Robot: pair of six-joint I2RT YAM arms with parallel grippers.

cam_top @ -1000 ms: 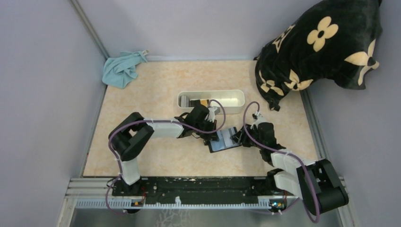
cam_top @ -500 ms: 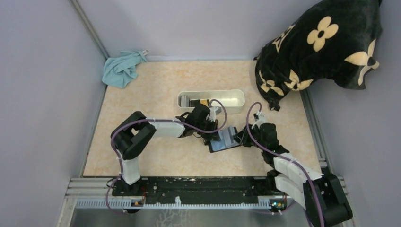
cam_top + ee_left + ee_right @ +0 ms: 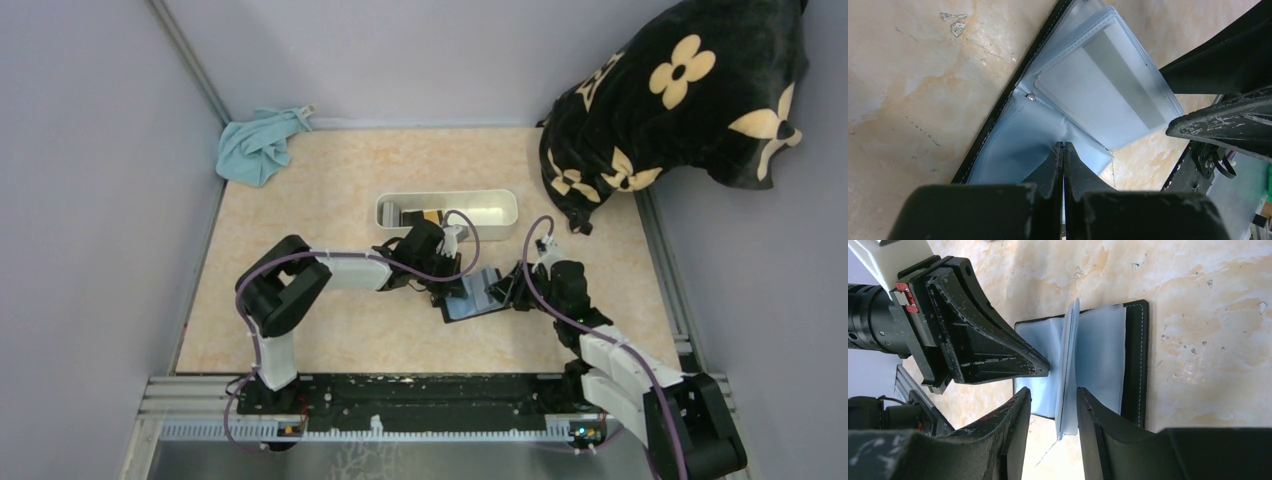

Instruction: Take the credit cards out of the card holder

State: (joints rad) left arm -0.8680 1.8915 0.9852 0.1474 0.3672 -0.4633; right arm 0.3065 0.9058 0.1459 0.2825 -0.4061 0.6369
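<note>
Moved: right arm's elbow swung outward; card holder (image 3: 476, 297) unmoved.
Card holder: open on table (image 3: 330, 190), between grippers.
Credit card (image 3: 1098, 82): inside clear sleeve.
Left gripper (image 3: 1063, 146): closed, tips on left leaf.
Right gripper (image 3: 1053, 392): parted, straddling sleeves.

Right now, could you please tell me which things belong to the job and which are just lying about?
In the job: card holder, credit card in its sleeve, left gripper, right gripper.
Lying about: white tray, blue cloth, flowered cushion.
</note>
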